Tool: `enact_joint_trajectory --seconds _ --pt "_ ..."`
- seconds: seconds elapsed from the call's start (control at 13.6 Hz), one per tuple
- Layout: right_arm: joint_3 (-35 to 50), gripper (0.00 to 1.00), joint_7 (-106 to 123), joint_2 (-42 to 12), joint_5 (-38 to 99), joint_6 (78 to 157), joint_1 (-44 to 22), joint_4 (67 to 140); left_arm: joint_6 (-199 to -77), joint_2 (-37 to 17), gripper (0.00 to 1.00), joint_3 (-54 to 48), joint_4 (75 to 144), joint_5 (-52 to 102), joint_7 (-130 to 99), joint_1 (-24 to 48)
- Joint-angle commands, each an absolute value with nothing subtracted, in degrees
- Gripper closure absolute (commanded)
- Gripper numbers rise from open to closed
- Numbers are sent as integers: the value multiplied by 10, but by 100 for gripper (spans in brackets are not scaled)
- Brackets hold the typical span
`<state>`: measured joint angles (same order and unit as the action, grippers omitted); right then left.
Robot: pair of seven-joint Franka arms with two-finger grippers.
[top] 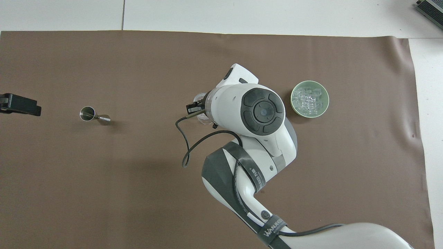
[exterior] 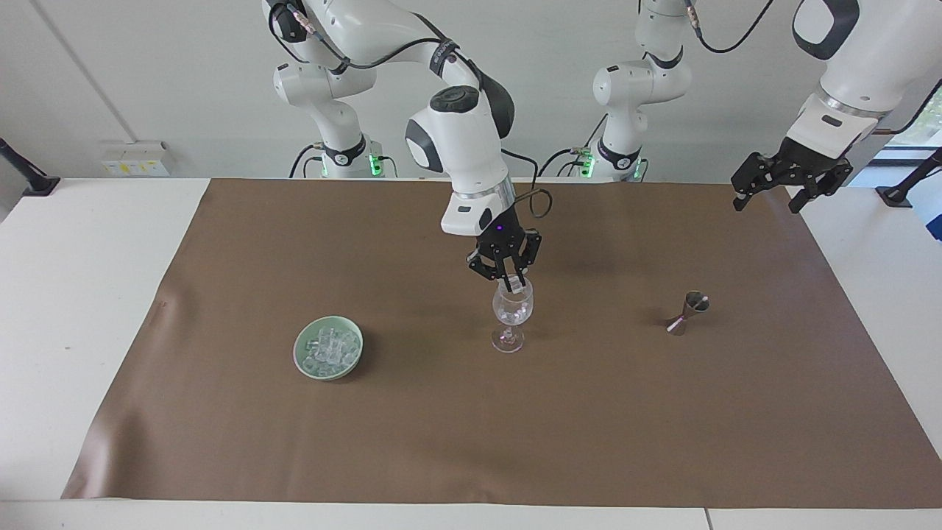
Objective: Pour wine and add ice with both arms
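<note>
Two grippers here, and only one is busy. Smack in the middle of the facing view, the right gripper (exterior: 514,282) hangs at a slant over the mouth of the clear stemmed wine glass (exterior: 511,315), fingertips pinched together right at the rim. There looks to be a small clear ice cube (exterior: 516,287) clamped between them, though clear on clear is hard to call. In the overhead view the arm's white wrist covers nearly all of the glass, so only a sliver of rim peeks out.

Out from there: the rest of the ice (exterior: 329,347) is heaped in a pale green round bowl (exterior: 301,355) at lower left of the facing view, well apart from the glass. A small steel double-cone jigger (exterior: 687,313) stands at right of centre, and I can't tell if there's anything in it. All of it sits on a brown mat (exterior: 471,442) over the white table (exterior: 73,294).

The left gripper (exterior: 792,179) waits up in the upper right corner of the frame, jaws spread, holding nothing.

My read: this is the ice step, with a cube about to go in. Next move should be opening the fingers without dropping lower, so nothing knocks the rim of that tippy glass.
</note>
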<state>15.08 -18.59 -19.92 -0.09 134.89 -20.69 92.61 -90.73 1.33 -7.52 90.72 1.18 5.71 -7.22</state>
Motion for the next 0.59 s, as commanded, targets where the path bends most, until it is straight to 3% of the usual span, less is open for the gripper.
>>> enact_joint_trajectory --seconds 0.0,0.52 --pt "152 77 -178 -194 1 1346 -207 932 -903 23 0 -75 914 5 63 -72" --pt "152 72 -179 -192 1 1333 -207 932 -903 23 0 -75 915 5 64 -72"
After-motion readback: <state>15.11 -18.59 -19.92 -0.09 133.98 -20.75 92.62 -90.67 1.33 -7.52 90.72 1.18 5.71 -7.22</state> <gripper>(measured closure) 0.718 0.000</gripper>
